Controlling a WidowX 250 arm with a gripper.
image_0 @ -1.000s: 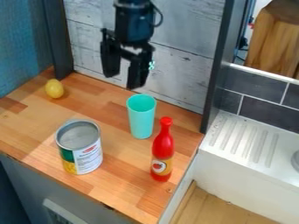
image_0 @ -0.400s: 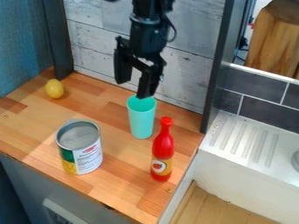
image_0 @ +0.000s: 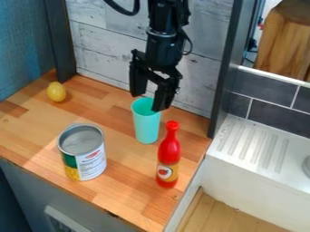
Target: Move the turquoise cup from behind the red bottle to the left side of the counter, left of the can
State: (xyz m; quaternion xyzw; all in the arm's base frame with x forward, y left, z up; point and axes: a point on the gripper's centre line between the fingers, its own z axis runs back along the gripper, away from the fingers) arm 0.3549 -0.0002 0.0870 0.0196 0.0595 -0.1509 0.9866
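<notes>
Viewing obliquely, we find the turquoise cup point(image_0: 146, 128) upright on the wooden counter point(image_0: 33, 131), near the red bottle point(image_0: 169, 152), its long axis vertical and its mouth below the empty black gripper point(image_0: 149, 101), whose widely parted fingertips overlap the rim in our view.

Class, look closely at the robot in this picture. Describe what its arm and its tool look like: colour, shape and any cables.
The arm is black, with rounded, cylinder-like sections. A thin black cable curves out beside it. The tool is also black, with a crosspiece and two chunky, straight, blocky fingers.
</notes>
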